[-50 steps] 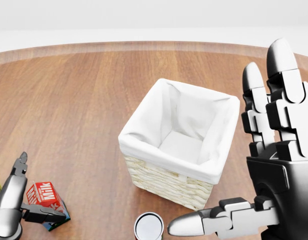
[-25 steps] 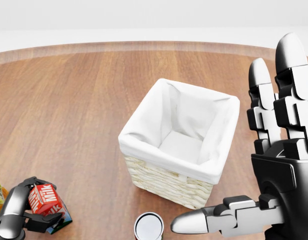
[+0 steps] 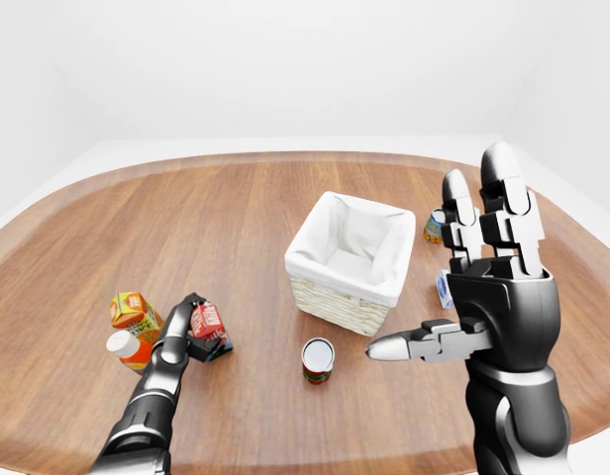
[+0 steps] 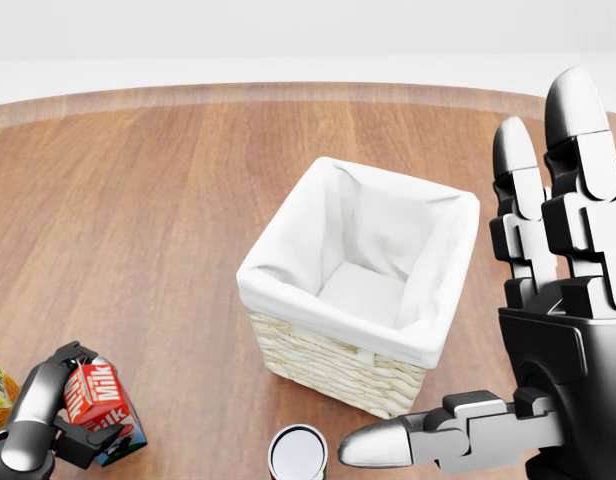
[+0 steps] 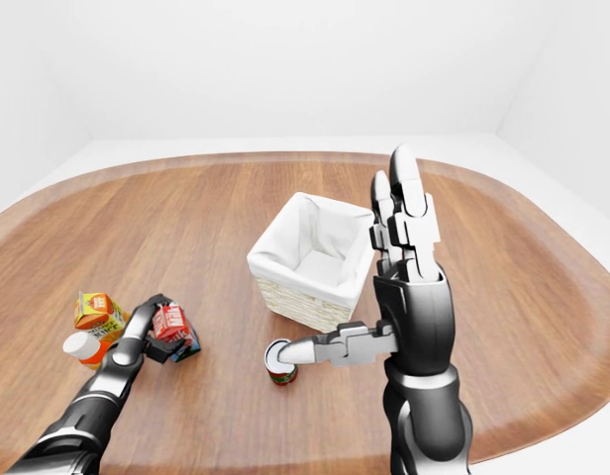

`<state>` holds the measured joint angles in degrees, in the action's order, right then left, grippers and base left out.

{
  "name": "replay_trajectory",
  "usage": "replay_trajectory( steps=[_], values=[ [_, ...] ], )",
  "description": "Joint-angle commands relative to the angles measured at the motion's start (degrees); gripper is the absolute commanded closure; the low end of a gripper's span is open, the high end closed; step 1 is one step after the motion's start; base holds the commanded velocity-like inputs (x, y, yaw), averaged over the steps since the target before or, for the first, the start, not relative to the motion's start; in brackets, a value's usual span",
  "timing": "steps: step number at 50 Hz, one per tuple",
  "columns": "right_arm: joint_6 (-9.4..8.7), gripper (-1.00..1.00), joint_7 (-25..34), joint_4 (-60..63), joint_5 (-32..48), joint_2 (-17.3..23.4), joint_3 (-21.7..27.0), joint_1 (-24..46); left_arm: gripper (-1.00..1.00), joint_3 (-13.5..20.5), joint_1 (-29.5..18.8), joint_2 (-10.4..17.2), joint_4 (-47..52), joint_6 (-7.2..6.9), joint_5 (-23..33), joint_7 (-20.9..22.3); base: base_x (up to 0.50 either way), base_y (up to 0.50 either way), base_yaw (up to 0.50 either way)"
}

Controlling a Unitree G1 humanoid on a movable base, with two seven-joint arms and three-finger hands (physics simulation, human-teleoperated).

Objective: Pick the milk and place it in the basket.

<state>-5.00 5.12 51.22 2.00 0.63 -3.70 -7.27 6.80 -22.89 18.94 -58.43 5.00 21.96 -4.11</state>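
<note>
Wide wooden table (image 3: 236, 218) underneath, carrying everything. Lined basket (image 4: 360, 290) near the middle, well to the right of the left hand and just left of the right hand; holds nothing yet, so placing remains undone. Right hand (image 3: 488, 287) raised beside the basket, fingers spread wide, thumb out toward the can, holding nothing. Left hand (image 4: 56, 412) low at the left-eye view's bottom left, fingers curled round the milk (image 4: 91, 395): grasp looks made, though hard to say from here whether the carton is lifted or sits on the table. Milk therefore within the left hand's fingers, well apart from the basket. Can (image 3: 318, 358) between the two hands, below the basket. Orange carton (image 3: 134, 311) and bottle (image 3: 129, 348) just left of the left hand. Small items near the right hand at the basket's far side, too hidden to name. Left to do: lift, carry right across the can, lower into the basket, release.
</note>
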Motion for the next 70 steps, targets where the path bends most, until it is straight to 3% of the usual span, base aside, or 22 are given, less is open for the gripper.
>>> replay_trajectory(
  steps=[1, 15, 66, 70],
  values=[
    [0.0, -1.0, 0.0, -0.8, 0.4, 0.1, -0.5, -0.2, 1.0, 0.2, 0.8, 0.2, 8.6, 0.0, 1.2, 0.4, 0.0, 0.0, 0.0],
    [0.0, -1.0, 0.1, -0.9, 0.4, 0.0, -0.4, -0.3, 1.0, 2.0, 2.2, -0.7, 23.0, 0.0, 1.3, 5.6, 0.0, 0.0, 0.0],
    [0.0, -1.0, 0.0, 0.0, 0.4, 0.0, -0.6, -0.2, 1.0, 3.8, -0.5, 0.7, 43.9, 0.0, 7.3, 15.3, 0.0, 0.0, 0.0],
    [0.0, -1.0, 0.0, 0.0, 0.5, 0.1, -0.8, -0.2, 1.0, 3.8, -1.2, 0.9, 45.4, -1.24, 7.9, 16.4, 0.0, 0.0, 0.0]
  ],
)
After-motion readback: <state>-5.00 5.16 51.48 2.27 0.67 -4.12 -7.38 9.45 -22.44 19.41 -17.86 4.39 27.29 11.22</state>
